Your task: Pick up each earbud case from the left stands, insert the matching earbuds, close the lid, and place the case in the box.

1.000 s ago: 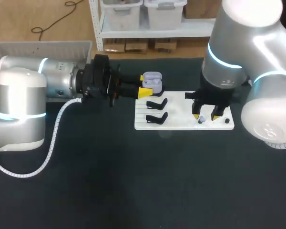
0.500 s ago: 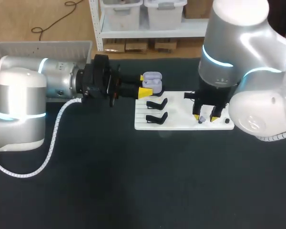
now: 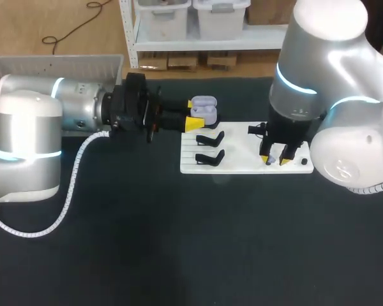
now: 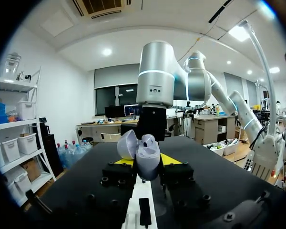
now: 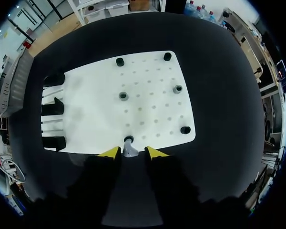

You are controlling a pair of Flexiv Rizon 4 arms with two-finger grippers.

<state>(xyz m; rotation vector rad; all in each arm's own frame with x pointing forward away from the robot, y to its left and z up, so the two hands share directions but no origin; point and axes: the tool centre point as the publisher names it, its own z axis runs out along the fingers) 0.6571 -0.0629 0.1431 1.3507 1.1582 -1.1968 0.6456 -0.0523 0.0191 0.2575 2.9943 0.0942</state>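
Left gripper [image 3: 193,115] is clamping the smooth lavender case [image 3: 204,107].
Right gripper [image 3: 275,159], narrowly parted, is straddling an earbud [image 5: 129,149] at the board's [image 5: 148,105] edge.

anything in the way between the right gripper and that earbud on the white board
Nothing visible. The earbud stands at the edge of the white board, right between the open fingers of the right gripper, with a bare gap on each side.

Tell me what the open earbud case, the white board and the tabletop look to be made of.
Earbud case: likely smooth pale lilac plastic, soft sheen on its rounded lid. Board: probably matte white plastic, flat with small holes. Tabletop: dark, dull, no glare; maybe a mat or cloth.
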